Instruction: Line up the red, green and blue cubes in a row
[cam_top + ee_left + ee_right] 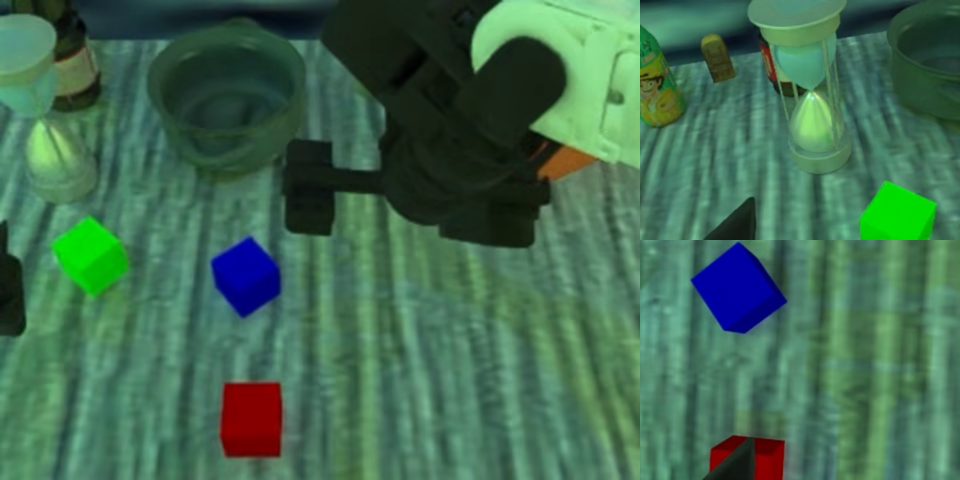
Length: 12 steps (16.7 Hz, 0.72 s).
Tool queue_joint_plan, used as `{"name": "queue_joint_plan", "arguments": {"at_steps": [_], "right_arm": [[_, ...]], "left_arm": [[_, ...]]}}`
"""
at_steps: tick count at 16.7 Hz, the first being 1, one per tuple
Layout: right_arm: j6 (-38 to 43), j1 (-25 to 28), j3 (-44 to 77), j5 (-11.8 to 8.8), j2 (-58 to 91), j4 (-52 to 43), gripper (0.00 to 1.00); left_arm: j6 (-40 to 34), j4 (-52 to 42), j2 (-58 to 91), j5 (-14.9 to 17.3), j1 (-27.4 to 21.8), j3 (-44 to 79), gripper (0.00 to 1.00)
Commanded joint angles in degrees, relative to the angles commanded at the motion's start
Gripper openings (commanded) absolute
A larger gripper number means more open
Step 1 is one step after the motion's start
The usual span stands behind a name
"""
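Observation:
Three cubes lie apart on the striped cloth. The green cube (pixel 90 255) (pixel 897 217) is at the left, the blue cube (pixel 245 276) (pixel 738 288) near the middle, and the red cube (pixel 251 420) (pixel 767 457) close to the front edge. My right gripper (pixel 308 188) hovers open behind the blue cube and holds nothing. In the right wrist view one of its fingertips (pixel 737 464) overlaps the red cube. My left gripper (pixel 10 285) is parked open at the left edge beside the green cube. One of its fingertips (pixel 740 222) shows in the left wrist view.
A glass bowl (pixel 228 95) (pixel 930 65) stands at the back. An hourglass (pixel 45 110) (pixel 812 90) and a dark bottle (pixel 75 60) stand back left, with a green can (pixel 657 90) and a small brown jar (pixel 717 57) beyond. An orange thing (pixel 556 160) peeks from under the right arm.

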Motion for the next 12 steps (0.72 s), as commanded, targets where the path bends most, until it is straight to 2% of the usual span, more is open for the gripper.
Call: {"name": "queue_joint_plan", "arguments": {"at_steps": [3,6,9,12], "right_arm": [[-8.16,-7.86,-15.0,1.61,-18.56,8.65,1.0],[-16.96,-16.48,-32.02,2.13,-38.14,18.15,1.0],[-25.57,-25.0,-48.98,1.48,-56.6,27.95,1.0],[-32.98,-32.47,-64.03,-0.34,-72.0,37.33,1.0]], "left_arm": [[4.66,-8.51,16.14,0.06,-0.78,11.61,1.0],[9.62,-17.84,34.1,0.02,-1.55,23.79,1.0],[14.3,-26.73,50.57,-0.05,-2.23,35.28,1.0],[18.62,-34.86,64.89,-0.12,-2.84,46.2,1.0]]}}
